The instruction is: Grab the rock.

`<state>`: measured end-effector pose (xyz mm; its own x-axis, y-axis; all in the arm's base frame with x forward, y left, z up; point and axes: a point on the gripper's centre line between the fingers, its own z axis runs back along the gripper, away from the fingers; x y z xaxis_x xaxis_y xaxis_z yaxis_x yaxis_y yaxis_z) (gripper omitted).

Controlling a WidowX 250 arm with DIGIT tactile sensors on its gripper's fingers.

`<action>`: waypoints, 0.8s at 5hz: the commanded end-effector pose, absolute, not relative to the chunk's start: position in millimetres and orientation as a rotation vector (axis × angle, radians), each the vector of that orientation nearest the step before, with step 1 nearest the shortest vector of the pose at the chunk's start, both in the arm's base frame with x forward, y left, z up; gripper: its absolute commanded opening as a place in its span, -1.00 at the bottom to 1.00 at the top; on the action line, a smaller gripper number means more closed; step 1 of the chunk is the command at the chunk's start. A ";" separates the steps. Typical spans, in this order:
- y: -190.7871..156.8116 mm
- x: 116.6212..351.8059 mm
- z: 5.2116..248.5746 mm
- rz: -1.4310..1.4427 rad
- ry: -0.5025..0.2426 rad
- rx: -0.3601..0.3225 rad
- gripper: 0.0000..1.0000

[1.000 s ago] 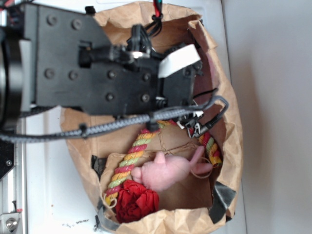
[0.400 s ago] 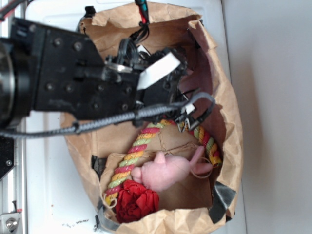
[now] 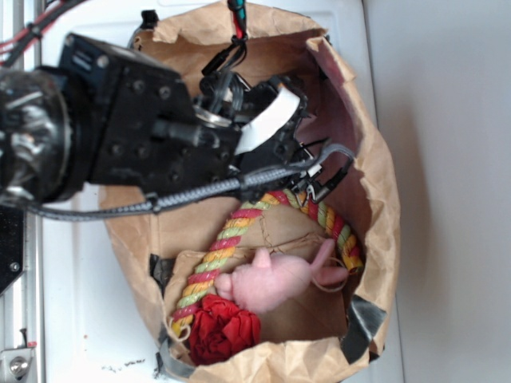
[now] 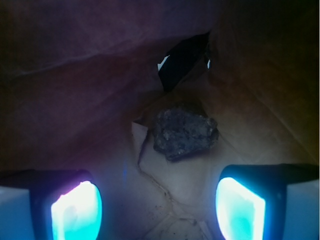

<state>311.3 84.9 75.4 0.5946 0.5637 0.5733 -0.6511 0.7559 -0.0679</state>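
In the wrist view the rock (image 4: 184, 131) lies on the paper floor deep in the bag (image 3: 382, 207), straight ahead of the pincer (image 4: 159, 207) and a touch right of centre; its long axis runs across, roughly in line with the gap; the fingers stand wide apart, gripping nothing; no writing or brand is legible.

surface: white tabletop (image 3: 80, 319) | right: plain grey wall (image 3: 455, 191) | light: bright, even
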 end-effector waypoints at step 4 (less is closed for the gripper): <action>114.8 323.6 85.9 0.810 -0.748 0.252 1.00</action>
<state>319.3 105.7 62.9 0.5024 0.5631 0.6562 -0.7245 0.6884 -0.0360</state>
